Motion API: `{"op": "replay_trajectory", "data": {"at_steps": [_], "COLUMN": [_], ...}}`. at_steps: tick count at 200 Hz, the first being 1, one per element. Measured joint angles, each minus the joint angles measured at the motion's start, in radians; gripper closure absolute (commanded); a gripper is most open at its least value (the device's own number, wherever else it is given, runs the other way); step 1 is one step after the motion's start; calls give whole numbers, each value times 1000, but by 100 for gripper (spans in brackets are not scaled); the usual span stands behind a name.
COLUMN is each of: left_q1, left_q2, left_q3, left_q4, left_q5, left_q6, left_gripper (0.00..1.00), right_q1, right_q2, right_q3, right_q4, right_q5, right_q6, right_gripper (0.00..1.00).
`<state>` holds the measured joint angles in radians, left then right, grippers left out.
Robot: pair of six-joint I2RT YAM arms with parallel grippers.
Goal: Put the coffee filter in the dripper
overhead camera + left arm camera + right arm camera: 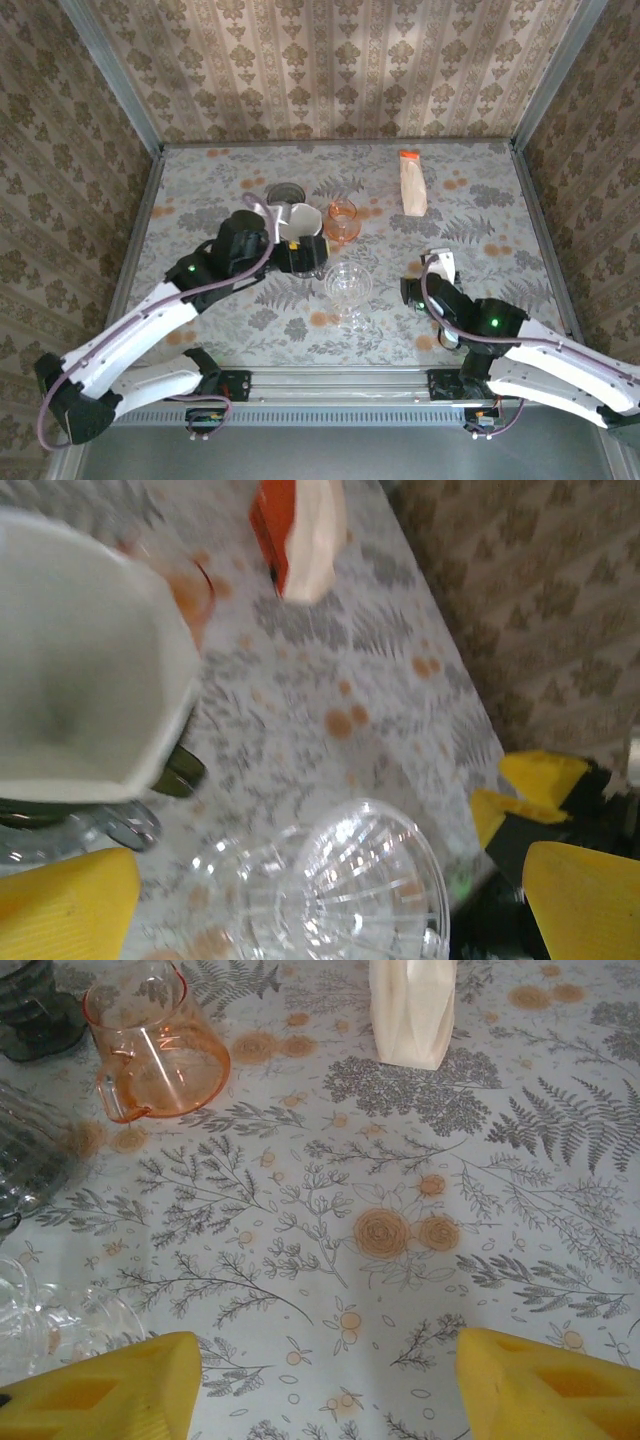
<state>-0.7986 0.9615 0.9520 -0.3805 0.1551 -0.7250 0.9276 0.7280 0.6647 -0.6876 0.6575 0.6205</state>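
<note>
The coffee filter (303, 220) sits just left of the pitcher (342, 221), in the dripper (347, 285), with the packet (412, 184) farther back right.

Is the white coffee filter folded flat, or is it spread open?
Spread open. The left wrist view looks into the coffee filter: its rim forms a wide mouth around a hollow, shaded inside.

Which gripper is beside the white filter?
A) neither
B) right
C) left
C: the filter stands close beside the open left gripper, while the right gripper hovers over the table, apart from it.
</note>
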Motion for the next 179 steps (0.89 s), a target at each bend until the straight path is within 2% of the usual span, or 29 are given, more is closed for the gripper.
{"op": "replay_trajectory", "data": {"at_steps": [25, 50, 69, 94, 129, 179], "left_q1": [129, 261, 306, 316, 316, 316], "left_q2": [-114, -166, -166, -180, -219, -222], "left_q3": [-97, -200, -235, -248, -259, -296], "left_q4": [92, 138, 150, 154, 177, 185], "left_q5": [9, 63, 97, 119, 137, 137], "left_q6": [-24, -54, -60, -55, -8, 29], "left_gripper": [0, 0, 0, 1, 5, 0], "right_q1": [-130, -313, -446, -571, -662, -686], "right_q2": [101, 214, 319, 482, 738, 1016], "right_q3": [85, 202, 295, 404, 560, 765], "right_q4": [41, 90, 135, 181, 201, 198], "right_q5": [-66, -166, -239, -309, -383, -428], "right_q6": [-46, -94, -120, -151, -190, -207], "right_gripper": [36, 43, 48, 57, 64, 68]}}
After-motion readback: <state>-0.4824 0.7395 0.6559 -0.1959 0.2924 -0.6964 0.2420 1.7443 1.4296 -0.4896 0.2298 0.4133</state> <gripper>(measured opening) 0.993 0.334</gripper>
